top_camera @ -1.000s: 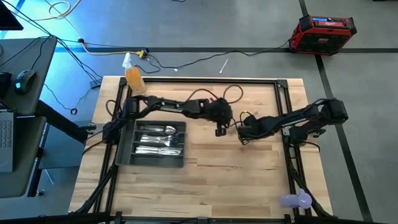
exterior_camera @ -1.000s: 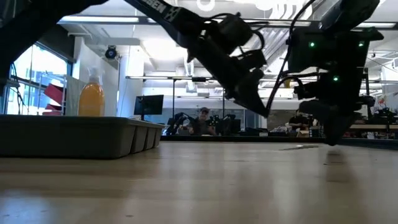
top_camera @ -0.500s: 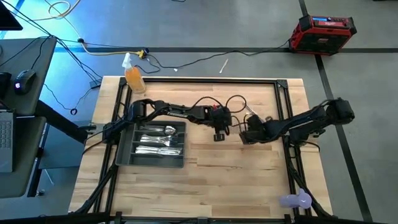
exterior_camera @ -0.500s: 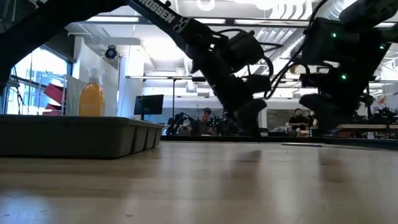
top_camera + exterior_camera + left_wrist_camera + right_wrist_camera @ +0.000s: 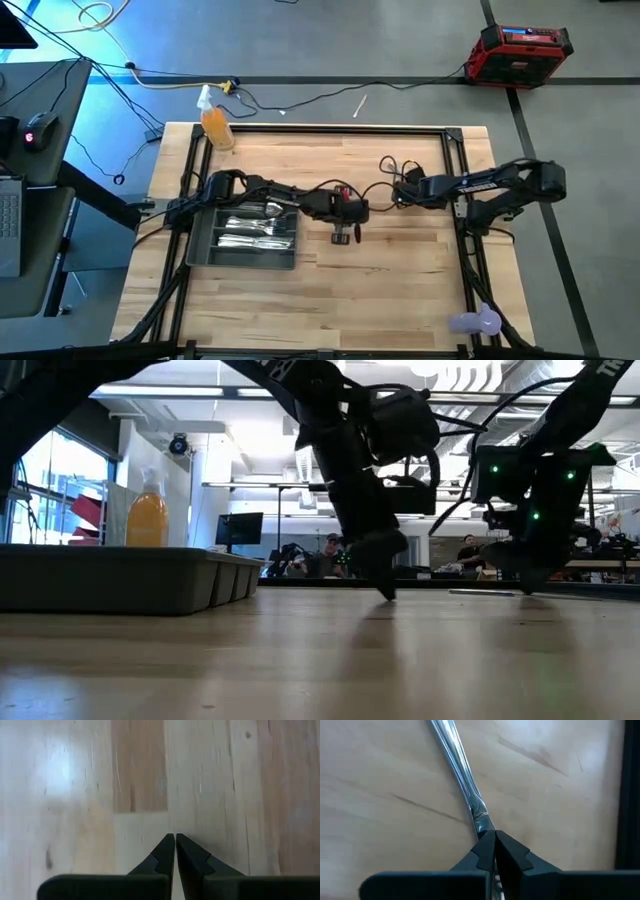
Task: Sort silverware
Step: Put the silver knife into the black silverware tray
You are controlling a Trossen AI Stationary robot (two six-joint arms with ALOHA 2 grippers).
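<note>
The dark grey tray (image 5: 203, 252) sits at the table's left and holds several pieces of silverware (image 5: 250, 225). One more shiny piece of silverware (image 5: 460, 765) lies flat on the wood near the table's right. My right gripper (image 5: 494, 834) is shut, its tips over that piece's handle. My left gripper (image 5: 175, 836) is shut near the table's middle (image 5: 342, 238). It points down at bare wood, its tips close to the tabletop (image 5: 386, 592). My right gripper has its shut fingertips (image 5: 485, 845) over the handle (image 5: 479, 817) of the lone piece. It comes slanting down from above, in line with the handle. The piece lies flat on the table. Whether the tips touch it, I cannot tell.
An orange bottle (image 5: 215, 128) stands at the far left corner. A black frame rail (image 5: 626, 795) runs close beside my right gripper. Loose cables (image 5: 385, 162) loop above the table's middle. A purple object (image 5: 476, 322) lies at the near right corner.
My left gripper has gone toward the table's near edge and down, tipping steeper, until its tips are just over the wood. My right gripper has gone toward the far edge and sunk over the lone piece of silverware.
</note>
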